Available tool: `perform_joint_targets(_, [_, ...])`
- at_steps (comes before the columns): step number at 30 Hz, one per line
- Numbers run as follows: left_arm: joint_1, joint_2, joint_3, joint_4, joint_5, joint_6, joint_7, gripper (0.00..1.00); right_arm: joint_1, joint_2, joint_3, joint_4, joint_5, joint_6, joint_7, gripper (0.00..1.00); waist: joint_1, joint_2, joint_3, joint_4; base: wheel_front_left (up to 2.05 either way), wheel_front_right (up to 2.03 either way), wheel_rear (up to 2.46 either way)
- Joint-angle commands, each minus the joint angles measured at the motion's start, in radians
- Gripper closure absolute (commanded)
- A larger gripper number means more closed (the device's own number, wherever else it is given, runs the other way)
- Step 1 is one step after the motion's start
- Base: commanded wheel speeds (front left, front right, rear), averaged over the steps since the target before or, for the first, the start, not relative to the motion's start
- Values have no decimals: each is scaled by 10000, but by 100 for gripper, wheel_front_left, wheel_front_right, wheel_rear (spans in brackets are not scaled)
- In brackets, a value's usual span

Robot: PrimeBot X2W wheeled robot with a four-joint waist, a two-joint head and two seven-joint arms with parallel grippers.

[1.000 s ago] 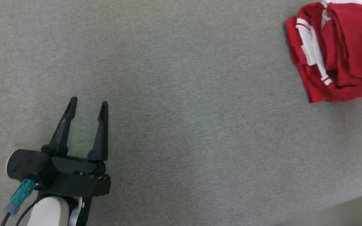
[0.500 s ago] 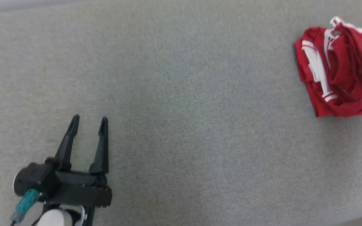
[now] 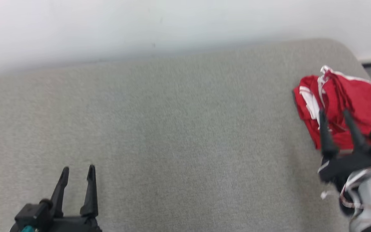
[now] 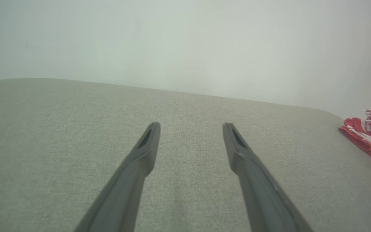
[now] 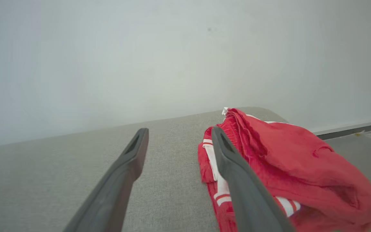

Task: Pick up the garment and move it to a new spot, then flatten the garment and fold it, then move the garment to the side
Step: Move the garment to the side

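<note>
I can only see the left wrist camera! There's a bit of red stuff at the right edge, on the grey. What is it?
Observer: It's a red garment with white stripes, bunched in a heap by the rounded end of the grey padded surface.
Operator: Is the other pincer grabbing it?
Observer: No. The right pincer is open, with its fingers spread wide and pointing at the heap's near edge.
Operator: What's past the end of the grey?
Observer: There's floor and a dark baseboard.
</note>
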Motion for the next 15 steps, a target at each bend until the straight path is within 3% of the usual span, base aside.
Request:
perform_joint_targets(1, [256, -17, 70, 80, 76, 20, 0, 0, 460, 124, -27, -222, 100, -28, -66, 0, 3, 1, -944, 372, 0, 0, 0])
perform_joint_targets(8, [807, -20, 87, 467, 118, 20, 0, 0, 2257, 654, 78, -1284, 187, -28, -150, 0, 3, 1, -1613, 719, 0, 0, 0])
perform_joint_targets(15, [1132, 192, 136, 708, 61, 20, 0, 0, 2908, 913, 267, -1407, -2, -28, -8, 0, 3, 1, -1972, 825, 0, 0, 0])
